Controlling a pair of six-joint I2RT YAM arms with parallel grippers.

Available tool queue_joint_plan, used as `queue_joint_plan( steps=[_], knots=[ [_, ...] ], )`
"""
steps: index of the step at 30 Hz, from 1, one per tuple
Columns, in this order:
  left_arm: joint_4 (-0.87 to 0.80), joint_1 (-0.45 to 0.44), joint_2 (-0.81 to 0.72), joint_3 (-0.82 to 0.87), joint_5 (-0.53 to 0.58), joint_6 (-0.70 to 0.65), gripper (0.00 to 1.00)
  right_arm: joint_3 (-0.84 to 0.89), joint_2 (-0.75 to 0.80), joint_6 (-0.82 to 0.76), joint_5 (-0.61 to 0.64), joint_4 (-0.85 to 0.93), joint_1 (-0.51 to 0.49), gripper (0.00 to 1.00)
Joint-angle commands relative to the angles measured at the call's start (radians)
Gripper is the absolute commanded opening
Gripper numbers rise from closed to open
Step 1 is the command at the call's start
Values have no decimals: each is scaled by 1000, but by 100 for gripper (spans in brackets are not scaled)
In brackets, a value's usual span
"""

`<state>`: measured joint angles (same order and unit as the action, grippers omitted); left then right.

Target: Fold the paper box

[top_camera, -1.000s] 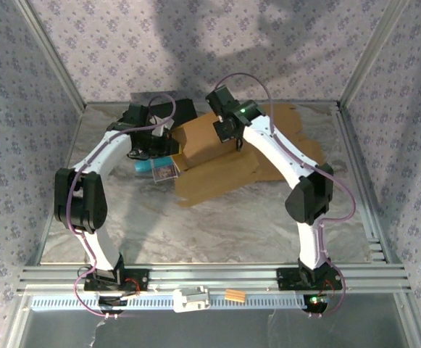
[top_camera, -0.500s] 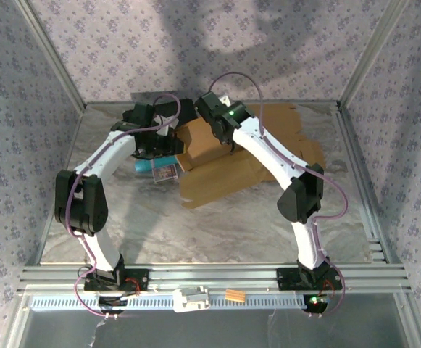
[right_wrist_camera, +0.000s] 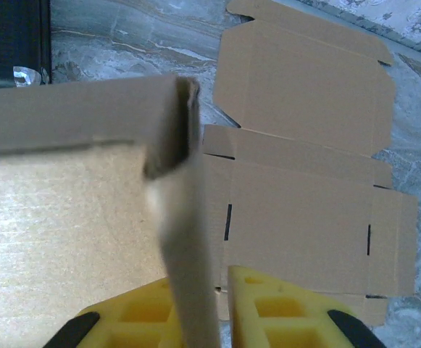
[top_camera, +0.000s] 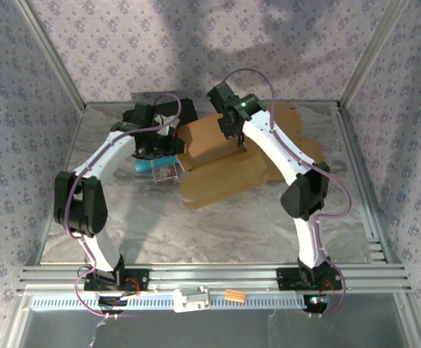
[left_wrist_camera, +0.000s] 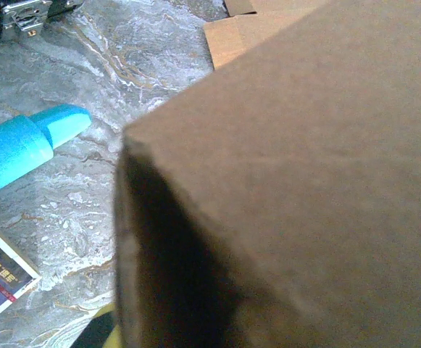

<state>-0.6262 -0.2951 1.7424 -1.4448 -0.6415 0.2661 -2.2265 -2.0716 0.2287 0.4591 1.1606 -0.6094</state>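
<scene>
Marbled table [top_camera: 217,225] — right tool [right_wrist_camera: 201,283] now looser

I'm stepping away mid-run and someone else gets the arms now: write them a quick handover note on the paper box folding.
Left gripper: shut, close against the paper box at its left corner; whether it pinches cardboard isn't visible.
Right gripper: fingers straddle an upright wall of the box; now loosening.
Box: back centre of the table, partly raised; its front panel hangs open.
Done: some walls stand.
Left: fold the open panels up and close the box.
A blue tube lies just left of the box.
</scene>
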Motion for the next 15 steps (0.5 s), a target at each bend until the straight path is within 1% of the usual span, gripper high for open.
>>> queue_joint_plan(
  steps=[1, 5, 6, 8, 11, 13, 15],
  knots=[
    [-3, -6, -47, -35, -51, -24, 0, -28, -19, 13, 6, 25, 10, 20],
    [-4, -6, -43, -41, -54, -24, 0, -27, -25, 15, 6, 22, 16, 23],
    [-7, -6, -43, -43, -53, -25, 0, -28, -25, 15, 12, 21, 17, 22],
    [-13, -6, -40, -48, -50, -27, 0, -32, -25, 11, 44, 10, 19, 14],
    [-15, -6, -38, -52, -42, -23, 0, -41, -33, -5, 96, 16, 13, 6],
    [-17, -7, -35, -57, -33, -15, 0, -41, -38, 5, 170, 30, 2, 0],
    [-23, -11, -33, -63, -19, -8, 0, -42, -45, 29, 250, 46, -12, 0]
  ],
)
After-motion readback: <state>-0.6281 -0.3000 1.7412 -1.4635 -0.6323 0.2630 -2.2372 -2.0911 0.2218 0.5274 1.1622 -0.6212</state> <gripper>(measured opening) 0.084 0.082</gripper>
